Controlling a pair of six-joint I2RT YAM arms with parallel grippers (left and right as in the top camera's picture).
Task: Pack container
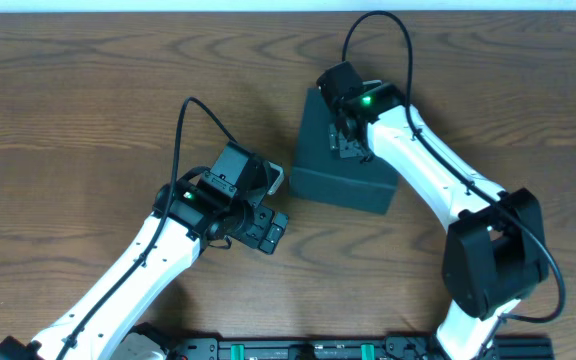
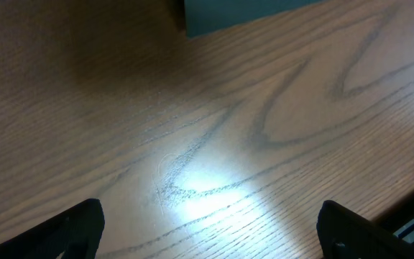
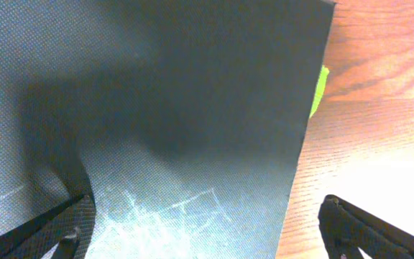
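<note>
The container (image 1: 340, 178) is a dark teal-black square box at the middle of the table, and its lid looks shut. My right gripper (image 1: 350, 140) hangs over its top, open and empty. In the right wrist view the lid (image 3: 192, 108) fills most of the frame. There my right gripper (image 3: 207, 232) has one finger over the lid and the other past the box's edge, over the wood. My left gripper (image 1: 274, 207) is open and empty, just left of the box's near left corner. In the left wrist view the jaws (image 2: 210, 232) frame bare wood, with the container's corner (image 2: 250, 13) ahead.
A small yellow-green bit (image 3: 320, 90) peeks out beside the container's edge in the right wrist view. The wooden table (image 1: 88, 110) stretches to the left and far side. A black rail (image 1: 298, 350) runs along the front edge.
</note>
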